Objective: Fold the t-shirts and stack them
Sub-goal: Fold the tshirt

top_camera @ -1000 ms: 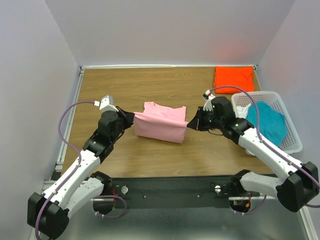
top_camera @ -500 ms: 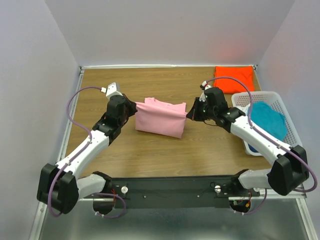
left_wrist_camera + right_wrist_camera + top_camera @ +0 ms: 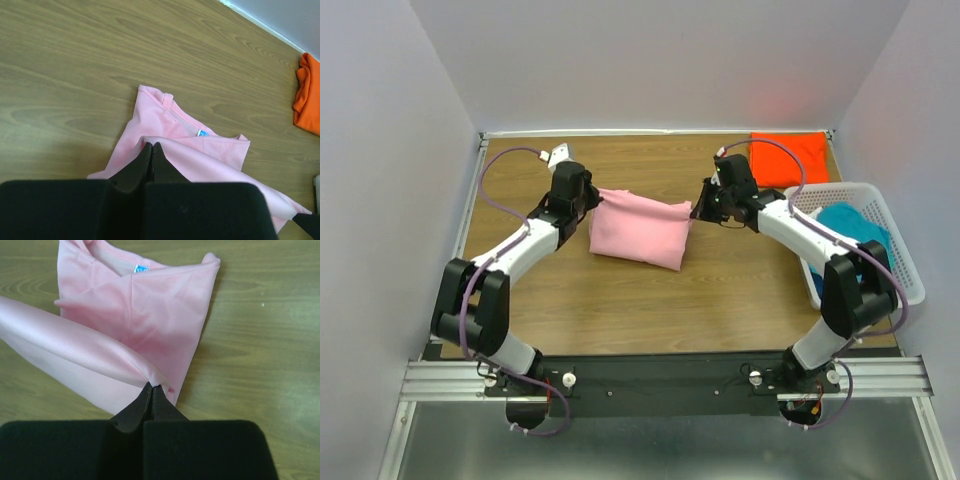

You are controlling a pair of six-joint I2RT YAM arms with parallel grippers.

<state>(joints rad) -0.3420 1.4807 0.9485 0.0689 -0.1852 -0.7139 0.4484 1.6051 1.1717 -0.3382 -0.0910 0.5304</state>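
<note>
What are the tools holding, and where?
The light pink cotton t-shirt, by its lifted edge: left tool at one end, right tool at the other.

You pushed both arms out toward 12 o'clock over the last second. The left gripper [image 3: 594, 197] travelled toward 1 o'clock, and the right gripper [image 3: 697, 211] went almost straight toward 12 o'clock. The raised fold of the pink t-shirt [image 3: 638, 232] went with them and, seen from above, came to cover the collar end that had lain open. The shirt's 6 o'clock edge slid toward 12 o'clock as well. Both elbows swung inward and toward 12 o'clock as the forearms stretched out.
</note>
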